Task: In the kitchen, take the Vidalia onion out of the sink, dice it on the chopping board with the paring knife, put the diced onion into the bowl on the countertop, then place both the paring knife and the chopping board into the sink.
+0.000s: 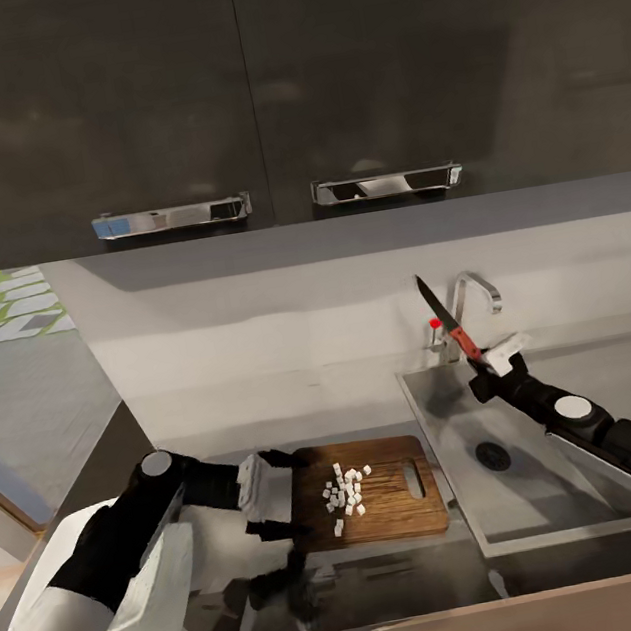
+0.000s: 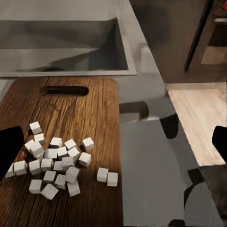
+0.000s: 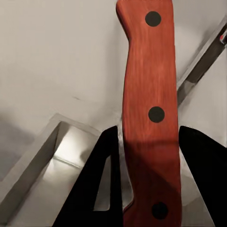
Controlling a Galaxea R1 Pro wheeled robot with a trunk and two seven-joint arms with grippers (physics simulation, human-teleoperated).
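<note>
our right gripper [image 1: 494, 362] pinched the paring knife [image 1: 447, 320] above the sink [image 1: 547, 513] at frame right, left gripper [image 1: 278, 493] spread at the chopping board [image 1: 385, 507] holding diced onion [image 1: 344, 493], bottom center.

Glossy dark wall cabinets [image 1: 250, 82] hang up top, each with a chrome bar handle [image 1: 171, 217], and a soft light glints off the left door. Below runs a pale grey backsplash [image 1: 287, 330]. Off to the left there's a window [image 1: 11, 305] showing green grass and pale paving. Light wood floor [image 2: 198, 123] sits beside the cabinets.
</note>
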